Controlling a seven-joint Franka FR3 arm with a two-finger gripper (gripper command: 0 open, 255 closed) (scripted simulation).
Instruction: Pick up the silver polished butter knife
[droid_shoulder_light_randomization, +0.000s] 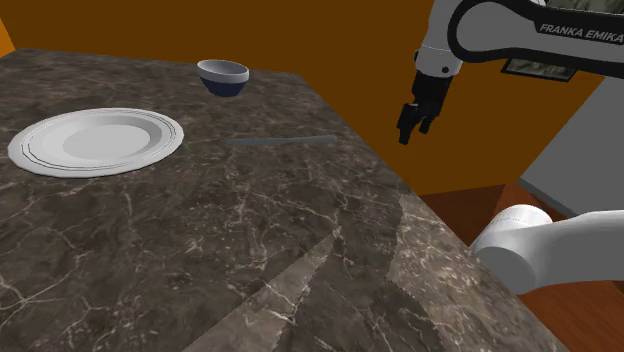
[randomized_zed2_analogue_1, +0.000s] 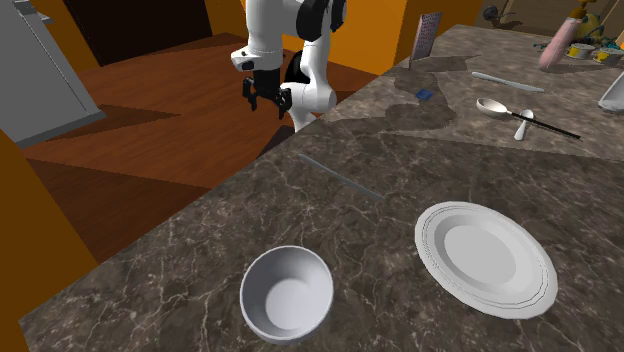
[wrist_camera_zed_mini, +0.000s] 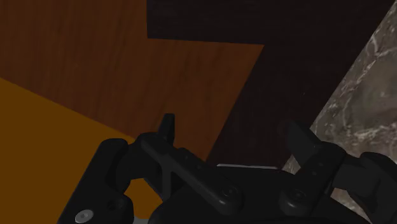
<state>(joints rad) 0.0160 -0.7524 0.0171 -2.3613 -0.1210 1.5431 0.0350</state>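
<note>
Claw (droid_shoulder_light_randomization: 414, 118) is hanging spread with nothing between its fingers (wrist_camera_zed_mini: 167, 129); in the wrist view the two are standing clearly apart. It is hovering off the counter (droid_shoulder_light_randomization: 200, 260), out past the edge, over the wood floor (wrist_camera_zed_mini: 95, 57) and above counter height. A strip of counter is showing beside one finger in the wrist view, so the claw is aiming mostly at floor.

Knife (droid_shoulder_light_randomization: 280, 141) is lying flat on the counter, well apart from the claw, off toward the shoulder view's left and lower down. Its long axis is running nearly straight across the shoulder view, so one end is pointing roughly back at the claw. In the second exterior view it is slanting upper left to lower right, with the upper-left end nearer the claw. Cannot tell which end is the handle.

Plate (droid_shoulder_light_randomization: 25, 150) is sitting near the knife's far end, not touching it. Bowl (droid_shoulder_light_randomization: 228, 86) is sitting further back, apart from both.

Judging from this, the coming move is calling for a reach in over the edge and down, with the wrist turning so the fingers are straddling the knife across its width. The knife is thin and flat on a hard top, so the pinch is needing to go very low.
</note>
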